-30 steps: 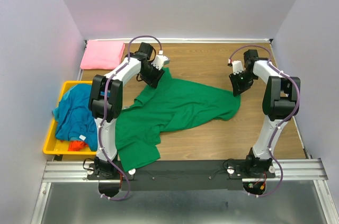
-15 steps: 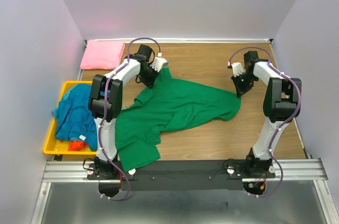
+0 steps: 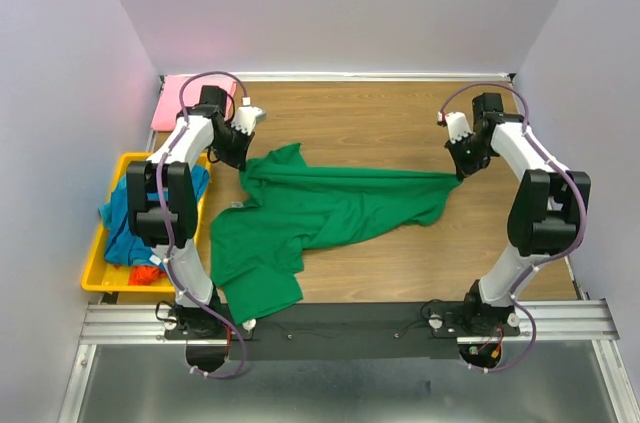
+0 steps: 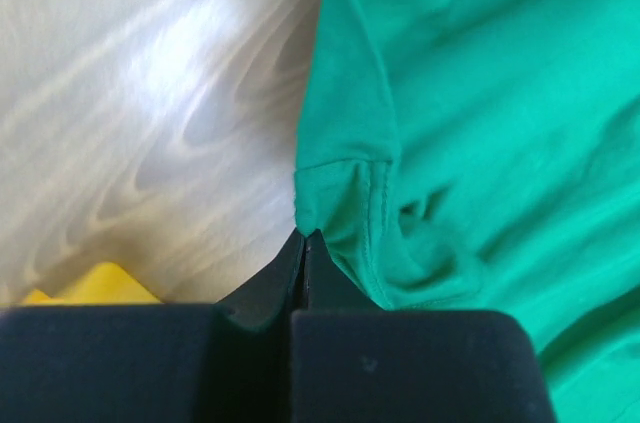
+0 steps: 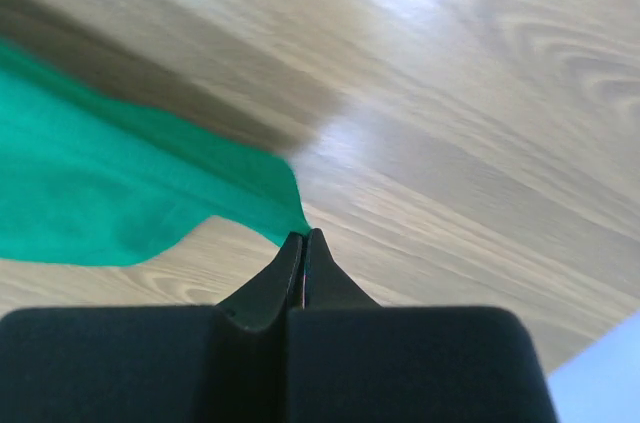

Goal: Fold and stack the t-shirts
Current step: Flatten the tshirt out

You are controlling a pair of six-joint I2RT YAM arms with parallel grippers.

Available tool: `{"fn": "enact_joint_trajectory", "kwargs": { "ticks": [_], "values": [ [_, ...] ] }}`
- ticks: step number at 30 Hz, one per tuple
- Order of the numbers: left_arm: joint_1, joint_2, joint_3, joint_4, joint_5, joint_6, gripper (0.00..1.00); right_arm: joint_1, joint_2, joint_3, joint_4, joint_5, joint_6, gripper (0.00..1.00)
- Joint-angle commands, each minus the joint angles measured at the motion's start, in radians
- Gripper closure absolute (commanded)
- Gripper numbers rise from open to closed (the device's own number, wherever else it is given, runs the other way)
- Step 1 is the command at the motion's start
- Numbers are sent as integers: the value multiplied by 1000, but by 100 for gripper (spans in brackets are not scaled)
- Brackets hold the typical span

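Note:
A bright green t-shirt lies stretched across the wooden table between my two grippers. My left gripper is shut on its left upper corner; the left wrist view shows the hem pinched at the closed tips. My right gripper is shut on the shirt's right edge, held at the tips. A folded pink t-shirt lies at the back left, partly behind the left arm. A teal-blue t-shirt and a bit of orange-red cloth sit in the bin.
The yellow plastic bin stands on the table's left end. White walls close in the back and both sides. The green shirt's lower part hangs toward the front rail.
Both grippers closed on the green shirt. The left arm swung left and the right arm moved slightly right, pulling the shirt's top edge taut between them.

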Motion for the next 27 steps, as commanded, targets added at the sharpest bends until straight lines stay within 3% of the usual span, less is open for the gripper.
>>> {"fn": "enact_joint_trajectory", "kwargs": {
  "ticks": [1,3,4,10,18,25,27],
  "values": [
    [26,23,-34,-21,-66,40,94,-13,25,-40,-34,15,-40,100],
    [26,52,-26,-28,-54,49,75,-13,49,-30,-75,-17,-37,99],
    [26,62,-18,-49,-48,58,71,-13,59,-26,-96,-34,-42,99],
    [10,44,155,-51,47,80,52,-13,37,-84,-152,-99,-48,99],
    [-147,275,480,-94,89,80,46,-13,33,-84,-150,-96,-22,100],
    [-224,405,539,-83,19,89,41,-13,33,-43,-152,-88,9,100],
    [-237,411,520,-54,3,85,35,-13,34,-35,-153,-97,15,100]
  ]
}}
